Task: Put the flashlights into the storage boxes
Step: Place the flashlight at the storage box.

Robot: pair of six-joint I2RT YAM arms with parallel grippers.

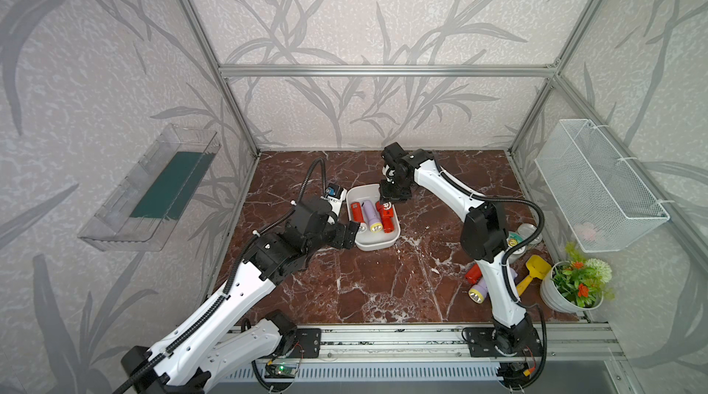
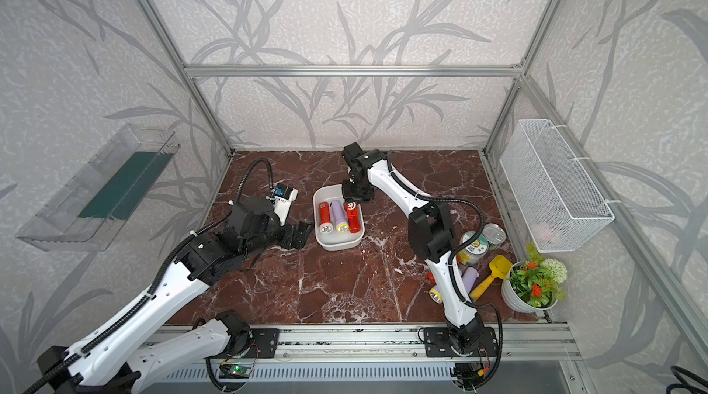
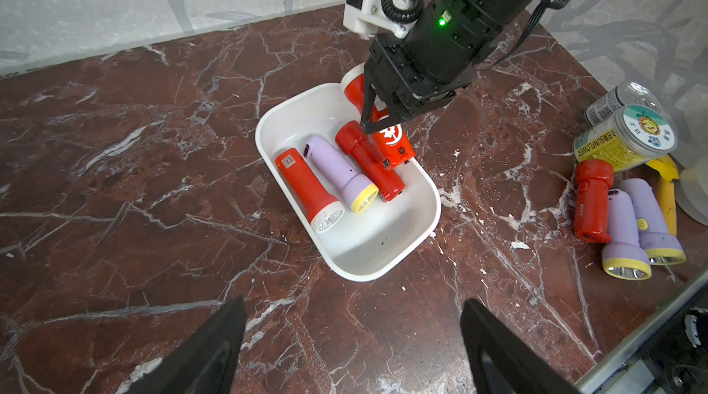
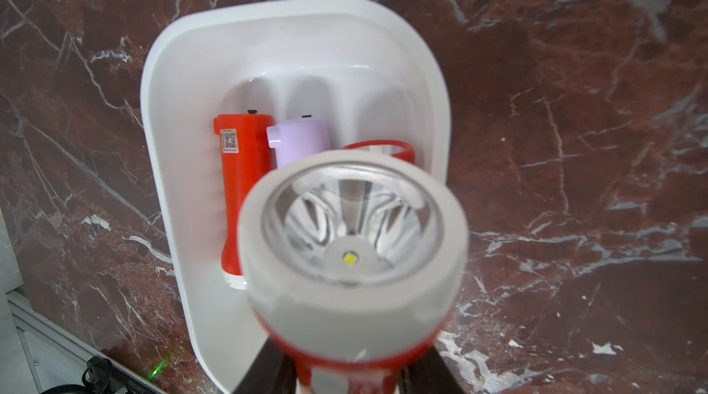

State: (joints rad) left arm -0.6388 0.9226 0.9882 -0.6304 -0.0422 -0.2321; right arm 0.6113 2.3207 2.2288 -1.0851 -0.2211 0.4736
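Both top views look down on the whole table (image 1: 383, 288), while the wrist views look past the left gripper (image 3: 352, 300) and right gripper (image 4: 344, 369), close onto one tray (image 3: 383, 261).

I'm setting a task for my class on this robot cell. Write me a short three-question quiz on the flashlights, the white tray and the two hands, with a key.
1. Multiple choice: what does the right hand grip over the white tray? A) a red flashlight B) a lavender flashlight C) a yellow shovel
2. True or false: the left hand is open and holds nothing.
3. Count: how many flashlights lie on the table outside the tray?
Key: 1 A. 2 True. 3 Three: the loose red flashlight and two loose lavender flashlights.
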